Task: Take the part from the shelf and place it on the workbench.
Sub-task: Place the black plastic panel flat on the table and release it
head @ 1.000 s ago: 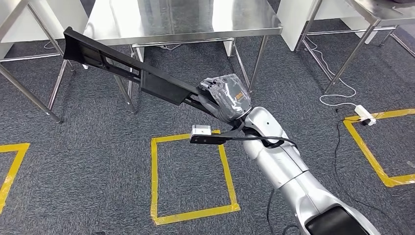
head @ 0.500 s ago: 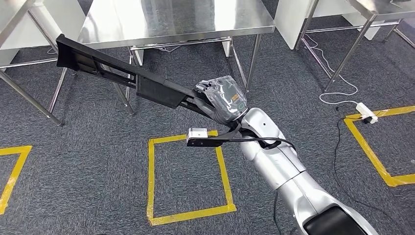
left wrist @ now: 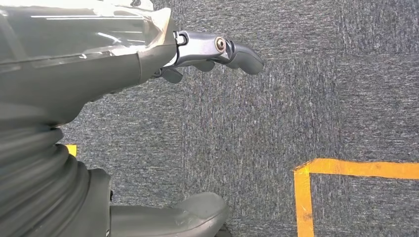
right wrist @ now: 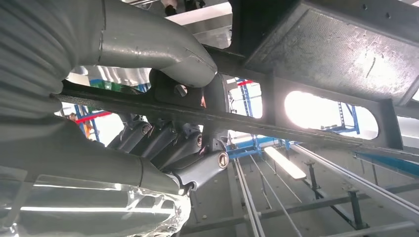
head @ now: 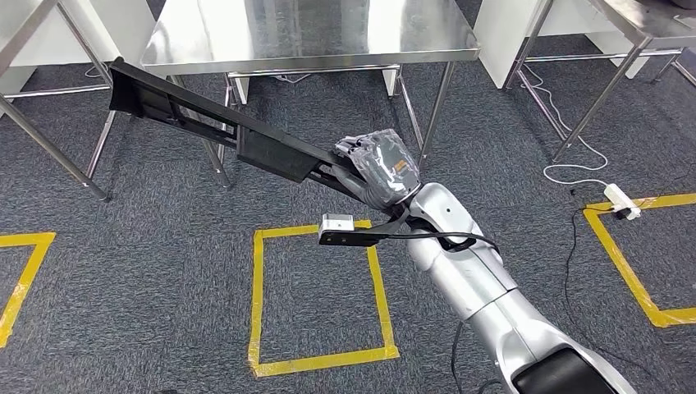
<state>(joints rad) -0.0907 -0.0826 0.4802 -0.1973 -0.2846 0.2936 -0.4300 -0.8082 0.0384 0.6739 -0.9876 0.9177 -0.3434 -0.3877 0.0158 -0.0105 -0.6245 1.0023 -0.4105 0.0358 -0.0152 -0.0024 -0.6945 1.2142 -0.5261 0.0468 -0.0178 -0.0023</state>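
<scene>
- While wrapped round one end, the right hand grips the long black slotted plastic part, whose far end overlaps the steel workbench's front-left corner.
- Left hand: fingers apart, holding nothing, above grey carpet.

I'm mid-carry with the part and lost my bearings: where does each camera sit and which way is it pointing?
Head view: high on the body, looking forward and down at carpet, the steel workbench and the right robot hand gripping the long black part.
Left wrist view: behind the left robot hand, facing carpet and yellow tape.
Right wrist view: behind the right robot hand, looking up past the part.
Shared: head and right wrist views both show that grip.
</scene>
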